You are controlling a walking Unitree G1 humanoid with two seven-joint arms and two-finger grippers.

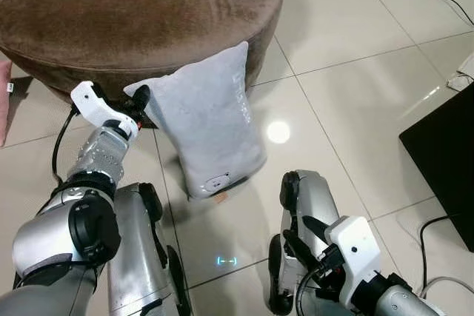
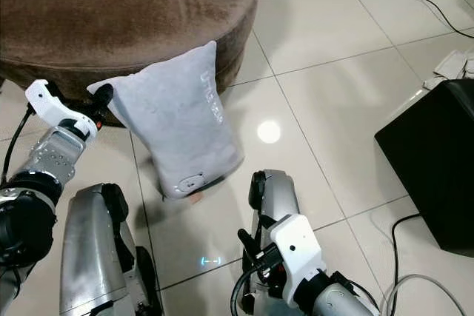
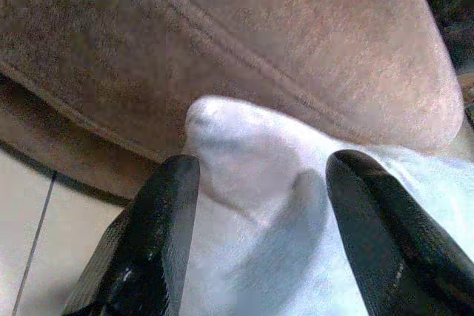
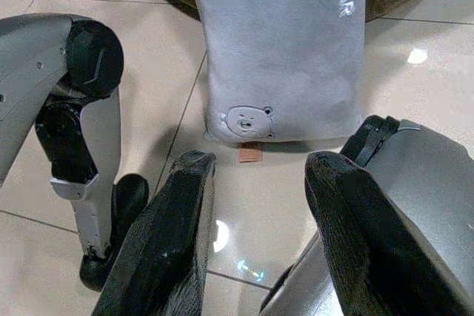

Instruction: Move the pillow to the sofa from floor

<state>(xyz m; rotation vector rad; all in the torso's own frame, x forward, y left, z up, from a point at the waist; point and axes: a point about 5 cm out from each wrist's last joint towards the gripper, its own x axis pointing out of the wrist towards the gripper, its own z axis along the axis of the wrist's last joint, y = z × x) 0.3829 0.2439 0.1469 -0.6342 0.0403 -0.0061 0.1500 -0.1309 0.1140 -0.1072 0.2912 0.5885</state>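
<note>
Task barely begun: pillow on floor, bottom edge on tile, leaning against sofa front. Lift and placing on seat left.

Left gripper at pillow's top corner, fingers straddling it; clamped or not, cannot tell. Right gripper low, spread wide, empty.

Pillow: soft grey plush, rectangular, bear patch. Sofa: rounded brown velvety. Floor: glossy tile.

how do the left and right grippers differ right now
The left gripper is stretched forward to the grey pillow's upper corner, its fingers either side of the fabric by the brown sofa. The right gripper is low near the robot's legs, open, with nothing between its fingers, only floor tile. Both have two long black fingers spread apart.
</note>
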